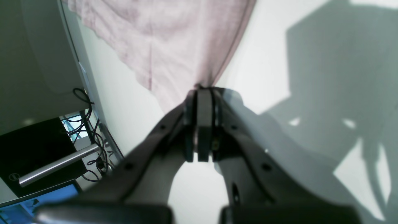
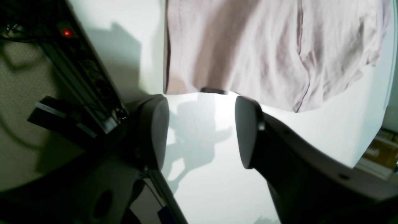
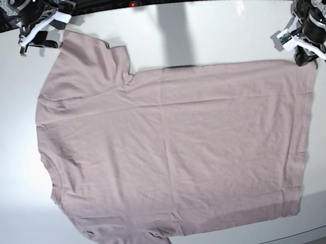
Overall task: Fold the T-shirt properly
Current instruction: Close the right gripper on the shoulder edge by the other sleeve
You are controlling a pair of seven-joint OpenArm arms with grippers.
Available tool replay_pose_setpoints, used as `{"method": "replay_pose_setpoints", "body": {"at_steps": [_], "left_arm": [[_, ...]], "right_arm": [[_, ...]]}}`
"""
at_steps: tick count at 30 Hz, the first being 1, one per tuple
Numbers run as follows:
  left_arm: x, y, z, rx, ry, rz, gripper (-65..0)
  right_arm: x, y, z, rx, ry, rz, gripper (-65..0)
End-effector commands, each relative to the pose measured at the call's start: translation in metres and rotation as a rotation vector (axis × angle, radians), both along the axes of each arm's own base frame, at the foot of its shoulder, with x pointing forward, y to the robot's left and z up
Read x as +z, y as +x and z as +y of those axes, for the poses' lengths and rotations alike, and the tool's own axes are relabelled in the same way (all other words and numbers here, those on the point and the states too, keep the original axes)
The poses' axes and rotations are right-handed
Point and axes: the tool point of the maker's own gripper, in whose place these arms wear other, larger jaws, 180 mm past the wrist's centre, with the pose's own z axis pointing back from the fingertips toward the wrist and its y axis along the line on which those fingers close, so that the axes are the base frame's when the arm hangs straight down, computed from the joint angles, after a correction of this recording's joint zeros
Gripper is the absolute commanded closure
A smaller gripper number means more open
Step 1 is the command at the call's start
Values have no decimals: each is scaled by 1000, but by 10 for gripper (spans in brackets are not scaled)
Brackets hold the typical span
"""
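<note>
T-shirt (image 3: pixel 173 156) flat on desk (image 3: pixel 210 25), long axis left-right. Left tool (image 1: pixel 199 93) clamped on far-right hem corner; right tool (image 2: pixel 202 124) part open, empty, just short of far-left sleeve.

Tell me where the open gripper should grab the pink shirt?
Probably the sleeve hem. The T-shirt lies flat on the table, and its sleeve edge sits just ahead of the open right gripper. Coming straight forward and low from the table's edge would likely slip one finger under the thin cloth. The left gripper is shut on the shirt's bottom corner.
</note>
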Motion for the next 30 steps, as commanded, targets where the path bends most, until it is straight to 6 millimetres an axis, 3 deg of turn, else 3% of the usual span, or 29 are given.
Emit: {"method": "replay_pose_setpoints", "body": {"at_steps": [1, 13, 18, 23, 30], "left_arm": [[-20, -34, 4, -6, 29, 126, 0], [-20, -34, 4, -6, 29, 126, 0], [-21, -34, 2, -4, 24, 126, 0], [-21, -34, 2, -4, 24, 126, 0], [-21, -34, 2, -4, 24, 126, 0]], "right_arm": [[-4, -7, -5, 21, -23, 35, -349], [-1, -3, 11, 71, 50, 11, -349], [1, 16, 29, 74, 115, -27, -349], [-4, 14, 46, 59, 150, -6, -349], [-3, 23, 44, 104, 93, -70, -344]]}}
